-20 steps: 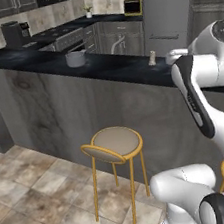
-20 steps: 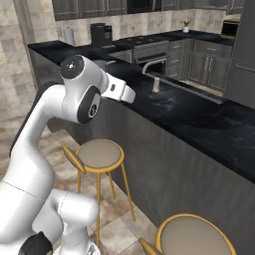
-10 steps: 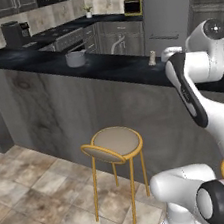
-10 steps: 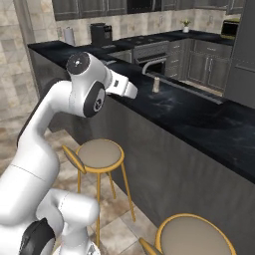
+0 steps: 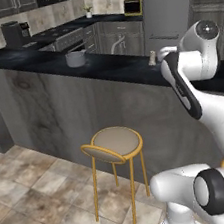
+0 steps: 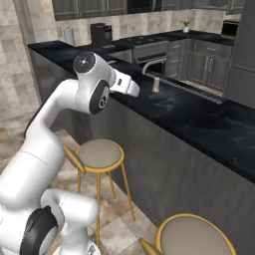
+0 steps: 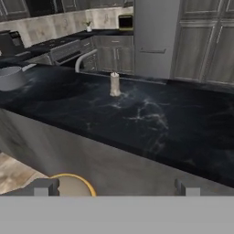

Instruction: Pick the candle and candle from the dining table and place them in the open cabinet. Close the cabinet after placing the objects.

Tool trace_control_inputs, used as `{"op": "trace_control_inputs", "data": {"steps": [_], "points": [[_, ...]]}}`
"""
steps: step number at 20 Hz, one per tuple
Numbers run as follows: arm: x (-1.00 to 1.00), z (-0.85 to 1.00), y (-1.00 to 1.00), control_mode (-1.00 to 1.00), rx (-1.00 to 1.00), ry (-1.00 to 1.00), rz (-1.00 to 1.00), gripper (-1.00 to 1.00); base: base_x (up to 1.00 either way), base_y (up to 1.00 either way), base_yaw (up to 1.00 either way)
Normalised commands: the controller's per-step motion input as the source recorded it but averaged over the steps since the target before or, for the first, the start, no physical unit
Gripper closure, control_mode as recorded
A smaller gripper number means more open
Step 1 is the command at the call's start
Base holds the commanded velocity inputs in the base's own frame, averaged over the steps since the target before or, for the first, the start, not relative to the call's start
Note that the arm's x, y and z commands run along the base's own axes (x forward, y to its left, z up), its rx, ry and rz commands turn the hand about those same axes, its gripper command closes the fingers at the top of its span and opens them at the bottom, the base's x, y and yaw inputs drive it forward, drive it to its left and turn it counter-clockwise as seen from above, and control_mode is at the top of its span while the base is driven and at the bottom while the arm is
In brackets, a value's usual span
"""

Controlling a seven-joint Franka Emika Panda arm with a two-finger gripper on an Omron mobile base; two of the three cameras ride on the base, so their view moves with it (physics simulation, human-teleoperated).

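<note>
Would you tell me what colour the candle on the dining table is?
Cream-beige; the candle shows best in the hand view, upright on the black marbled dining table.

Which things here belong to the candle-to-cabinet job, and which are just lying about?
Part of the job:
- candle, upright on the dining table
- gripper, open, short of the table edge

Just lying about:
- grey pot on the same table
- stool on the floor
- yellow microwave on the far counter

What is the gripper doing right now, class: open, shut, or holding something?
Gripper: open and empty, short of the candle standing on the dining table.
</note>
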Motion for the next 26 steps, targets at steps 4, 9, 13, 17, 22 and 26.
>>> {"op": "trace_control_inputs", "data": {"steps": [4,9,13,17,22,26], "points": [[0.28,-0.18,-0.08,-1.00,0.00,0.00,0.00,-1.00,0.00,0.00,0.00],[0.28,-0.18,-0.07,-1.00,0.00,0.00,0.00,-1.00,0.00,0.00,0.00],[0.25,-0.08,-0.04,-1.00,0.00,0.00,0.00,-1.00,0.00,0.00,0.00],[0.24,-0.01,-0.01,-1.00,0.00,0.00,0.00,-1.00,0.00,0.00,0.00],[0.20,0.00,-0.03,-1.00,0.00,0.00,0.00,-1.00,0.00,0.00,0.00],[0.19,-0.05,-0.10,-1.00,0.00,0.00,0.00,-1.00,0.00,0.00,0.00]]}}
